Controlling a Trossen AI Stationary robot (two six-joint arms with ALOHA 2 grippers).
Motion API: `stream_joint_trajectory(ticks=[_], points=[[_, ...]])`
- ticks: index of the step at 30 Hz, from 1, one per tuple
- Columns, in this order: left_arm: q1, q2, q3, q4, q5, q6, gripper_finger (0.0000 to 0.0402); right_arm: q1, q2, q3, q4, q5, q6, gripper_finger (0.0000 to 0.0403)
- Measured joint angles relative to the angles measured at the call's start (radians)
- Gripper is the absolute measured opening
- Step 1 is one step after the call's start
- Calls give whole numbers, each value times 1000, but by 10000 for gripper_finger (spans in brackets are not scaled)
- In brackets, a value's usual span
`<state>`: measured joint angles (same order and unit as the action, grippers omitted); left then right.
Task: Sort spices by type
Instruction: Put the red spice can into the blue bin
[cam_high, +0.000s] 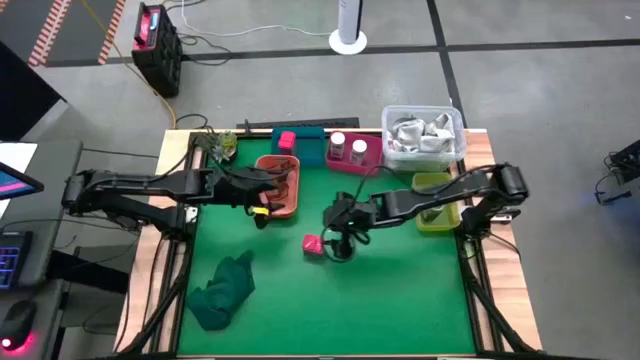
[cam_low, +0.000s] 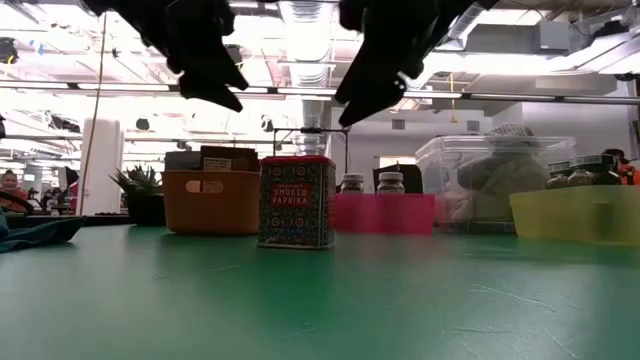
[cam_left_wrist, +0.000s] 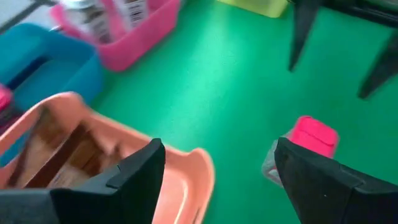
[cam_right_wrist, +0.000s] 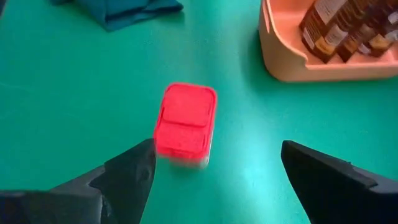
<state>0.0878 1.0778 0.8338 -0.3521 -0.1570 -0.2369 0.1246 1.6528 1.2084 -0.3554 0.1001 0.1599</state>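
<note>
A dark green cloth (cam_high: 224, 290) lies crumpled near the front left of the green tabletop (cam_high: 400, 300). The left tool (cam_high: 262, 203) hangs over the front rim of the orange tray (cam_high: 283, 210), which holds reddish-brown spice bottles (cam_right_wrist: 348, 28); its fingers are spread and hold nothing. Just beside it, the smoked paprika tin (cam_high: 313, 244) with its magenta lid stands upright on the tabletop, untouched. The right tool (cam_high: 340, 243) hovers above the tin, fingers spread wide and empty. Behind, a pink tray (cam_high: 362, 160) holds two white-topped jars (cam_high: 347, 148); a yellow-green bin (cam_high: 436, 222) sits farther right.
</note>
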Motion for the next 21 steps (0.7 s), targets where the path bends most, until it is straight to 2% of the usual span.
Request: stream_joint_trajectory(ticks=[5, 11, 17, 21], points=[[5, -56, -6, -42, -134, -90, 286, 11, 146, 136, -31, 3, -76, 370], [4, -120, -6, -59, -166, -143, 286, 36, 263, 321, -142, 22, -93, 370], [4, -165, -5, -138, -195, -156, 286, 54, 332, 350, -214, 47, -41, 370], [4, -191, -5, -192, -211, -179, 286, 55, 334, 329, -282, 49, 15, 370]])
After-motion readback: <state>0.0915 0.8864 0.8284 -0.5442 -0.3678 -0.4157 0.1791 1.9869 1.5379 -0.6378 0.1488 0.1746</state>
